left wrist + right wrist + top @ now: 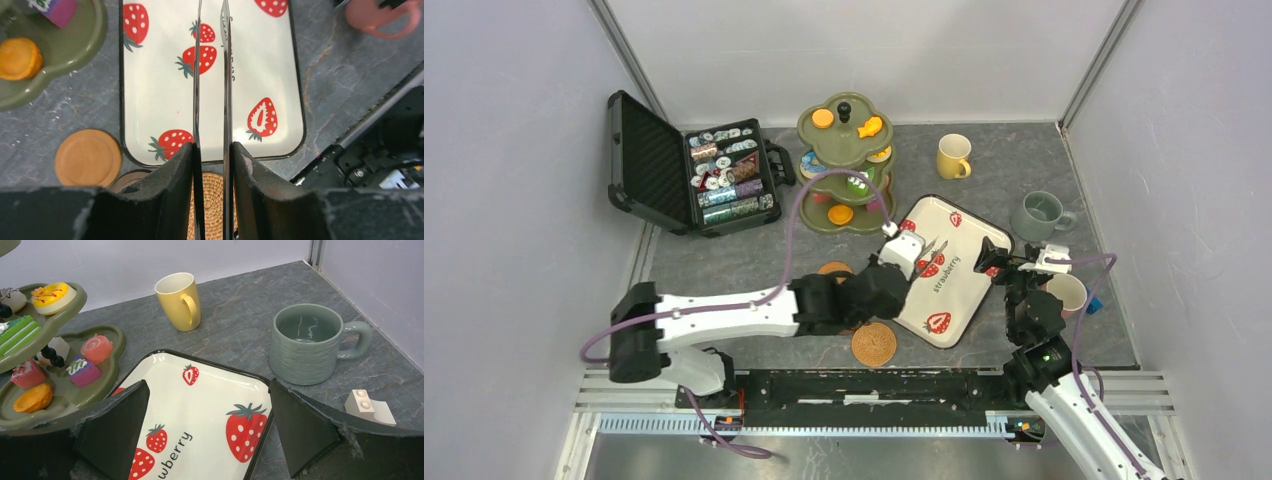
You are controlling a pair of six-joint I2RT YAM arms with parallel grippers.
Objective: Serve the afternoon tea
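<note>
Left gripper (212, 146) is clamped on metal tongs (196, 75); blades nearly parallel, narrow gap, nothing seen between them. Blades are held above strawberry tray (160, 100), just beside olive-green stand (75, 47). Cakes are kept on stand tiers; orange tart (19, 57) lies on lowest tier, on tong side. Right gripper (208, 386) is spread wide, empty, at tray's right edge.

Step judged: cake to be fetched with tongs. Squeeze should be relaxed before approach so cake is straddled. Upper tiers to be avoided. Light pinch advised; smooth toy likely to slip.
</note>
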